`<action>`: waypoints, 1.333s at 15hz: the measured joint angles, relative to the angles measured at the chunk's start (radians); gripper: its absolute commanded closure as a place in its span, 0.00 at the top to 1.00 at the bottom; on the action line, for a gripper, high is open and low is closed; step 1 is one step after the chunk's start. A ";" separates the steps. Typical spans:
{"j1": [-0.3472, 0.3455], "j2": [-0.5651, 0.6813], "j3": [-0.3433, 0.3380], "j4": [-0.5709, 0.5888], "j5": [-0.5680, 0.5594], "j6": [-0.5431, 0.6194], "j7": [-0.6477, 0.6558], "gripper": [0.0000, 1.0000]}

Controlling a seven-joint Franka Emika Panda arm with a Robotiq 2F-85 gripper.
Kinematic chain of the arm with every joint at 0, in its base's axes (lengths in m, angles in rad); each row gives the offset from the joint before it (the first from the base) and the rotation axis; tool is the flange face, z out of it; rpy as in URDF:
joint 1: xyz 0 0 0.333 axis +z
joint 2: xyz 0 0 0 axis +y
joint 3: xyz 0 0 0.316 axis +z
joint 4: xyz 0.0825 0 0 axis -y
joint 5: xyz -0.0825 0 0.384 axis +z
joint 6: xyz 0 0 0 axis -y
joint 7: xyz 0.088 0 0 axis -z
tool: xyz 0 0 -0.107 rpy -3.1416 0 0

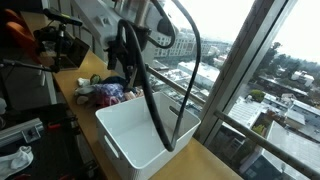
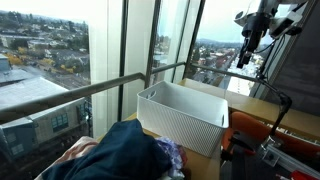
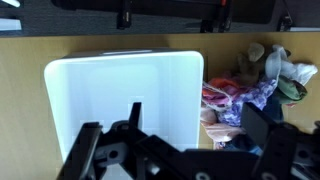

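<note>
wooden counter (image 1: 212, 160) runs along window. white bin (image 2: 180, 122) sits on it, well below gripper (image 2: 250, 42); almost straight under it in wrist view. bin: rectangular, rounded corners, textured walls, upright, open top. clothes pile (image 3: 250, 90) just beside bin's long side. arm high, wrist pointing down. fingers spread wide, gripping nothing.

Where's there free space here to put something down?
The white bin is empty inside. Bare wooden counter borders its side away from the clothes pile. It is crowded where that pile sits close beside the bin's other side.
</note>
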 measured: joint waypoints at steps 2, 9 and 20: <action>-0.003 0.008 0.026 0.000 0.000 0.005 0.000 1.00; 0.049 0.108 0.215 0.021 0.003 0.119 0.045 1.00; 0.211 0.390 0.490 0.093 -0.105 0.522 0.119 1.00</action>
